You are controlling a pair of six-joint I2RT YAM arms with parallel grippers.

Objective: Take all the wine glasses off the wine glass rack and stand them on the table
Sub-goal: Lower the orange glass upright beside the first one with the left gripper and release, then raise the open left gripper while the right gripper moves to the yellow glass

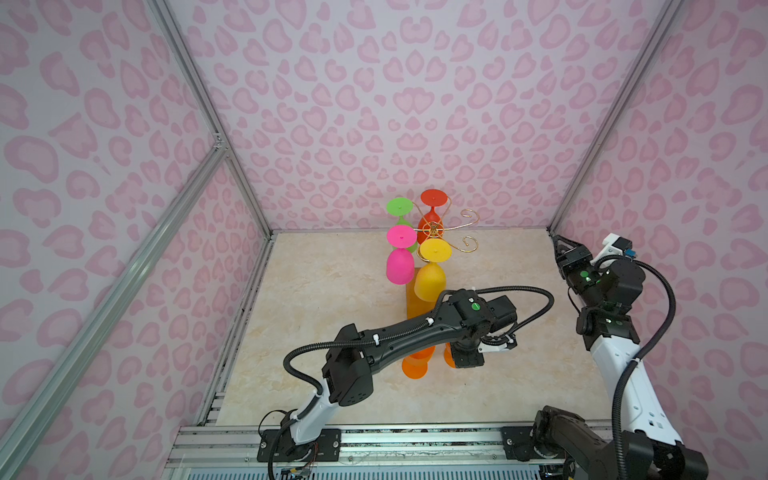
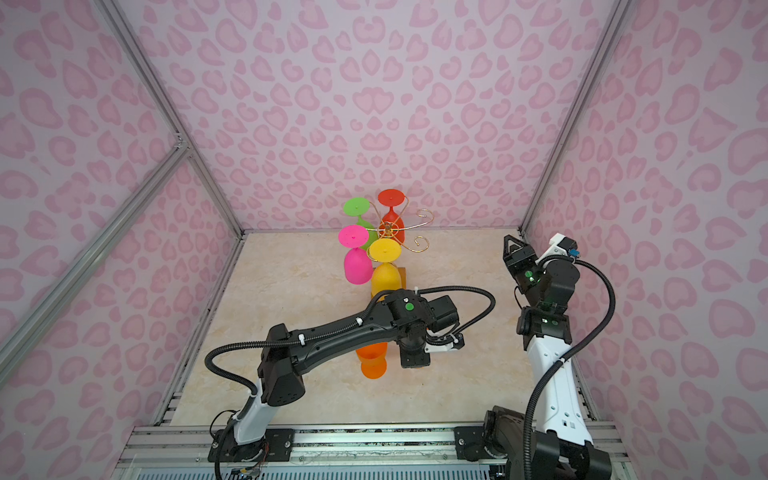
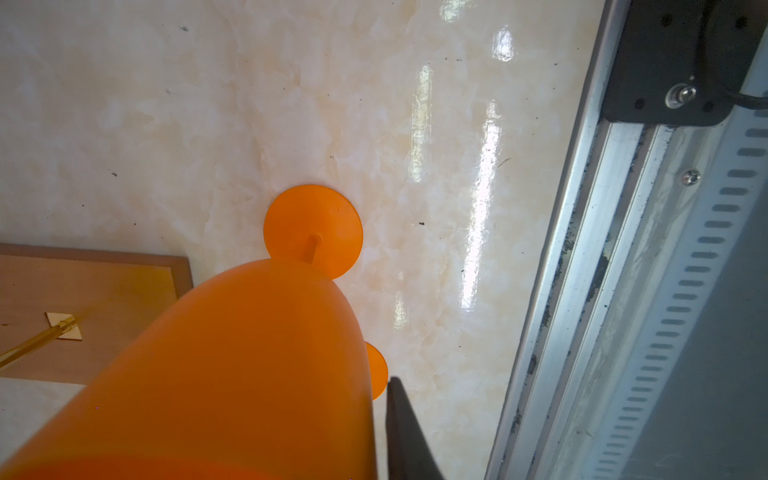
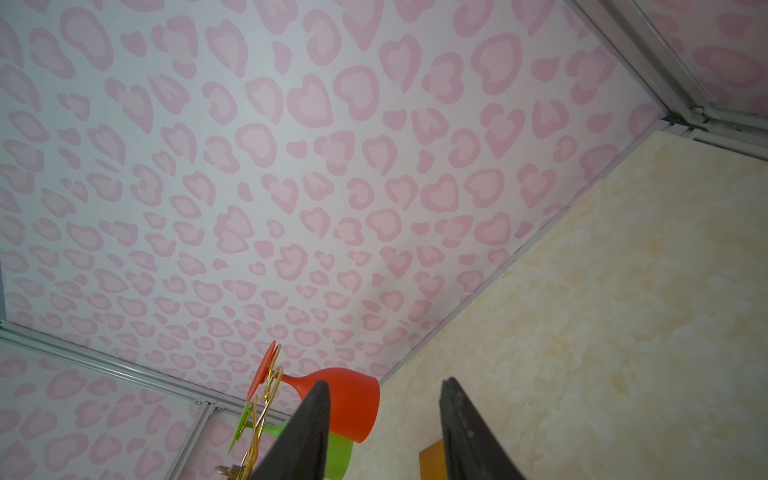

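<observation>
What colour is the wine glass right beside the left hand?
Orange wine glass, shown best in the left wrist view.

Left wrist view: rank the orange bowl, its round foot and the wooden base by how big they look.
1. orange bowl, largest, though it is nearest the camera.
2. wooden base, partly hidden by the bowl.
3. round foot.

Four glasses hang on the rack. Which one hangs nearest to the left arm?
The yellow glass. It hangs at the front of the rack, its bowl beside the left arm; the pink, green and red glasses hang farther away.
</observation>
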